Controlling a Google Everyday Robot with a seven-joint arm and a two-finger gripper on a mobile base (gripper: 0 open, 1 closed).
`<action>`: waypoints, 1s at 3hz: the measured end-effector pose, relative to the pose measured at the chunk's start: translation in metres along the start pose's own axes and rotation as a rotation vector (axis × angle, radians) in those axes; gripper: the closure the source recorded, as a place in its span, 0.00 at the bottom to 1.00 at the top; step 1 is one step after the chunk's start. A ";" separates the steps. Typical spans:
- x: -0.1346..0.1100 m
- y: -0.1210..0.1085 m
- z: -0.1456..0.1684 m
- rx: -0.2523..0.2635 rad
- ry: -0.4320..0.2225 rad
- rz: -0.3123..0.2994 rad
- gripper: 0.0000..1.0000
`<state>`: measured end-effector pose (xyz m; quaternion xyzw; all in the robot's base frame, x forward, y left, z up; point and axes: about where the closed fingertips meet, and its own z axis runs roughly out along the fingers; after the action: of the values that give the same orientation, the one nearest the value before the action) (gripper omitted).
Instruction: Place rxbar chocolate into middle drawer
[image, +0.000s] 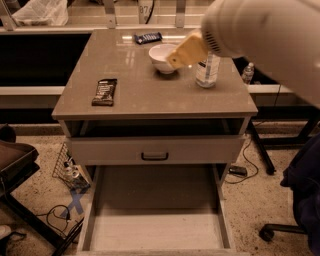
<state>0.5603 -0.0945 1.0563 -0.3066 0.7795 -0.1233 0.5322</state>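
Note:
The rxbar chocolate (105, 91), a flat bar in a black-brown wrapper with white lettering, lies on the left part of the cabinet top (135, 85). The middle drawer (155, 230), a wide shallow light-grey tray, stands pulled out at the bottom, and its pale floor is bare. My gripper (176, 59), on a tan wrist below the big white arm (260, 35), hangs over the white bowl at the back of the top. It is well to the right of the bar and holds nothing that I can see.
A white bowl (164, 59) and a clear water bottle (207, 72) stand at the back right of the top. A dark blue wrapped bar (148, 37) lies at the far edge. A closed drawer front with a dark handle (155, 156) sits above the open tray. Cables and a chair base lie on the floor.

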 end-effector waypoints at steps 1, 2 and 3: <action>-0.018 0.066 0.058 -0.110 0.006 0.066 0.00; -0.032 0.123 0.107 -0.194 0.049 0.154 0.00; -0.059 0.189 0.148 -0.252 0.109 0.342 0.00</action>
<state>0.6428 0.1094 0.9432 -0.2271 0.8569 0.0510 0.4599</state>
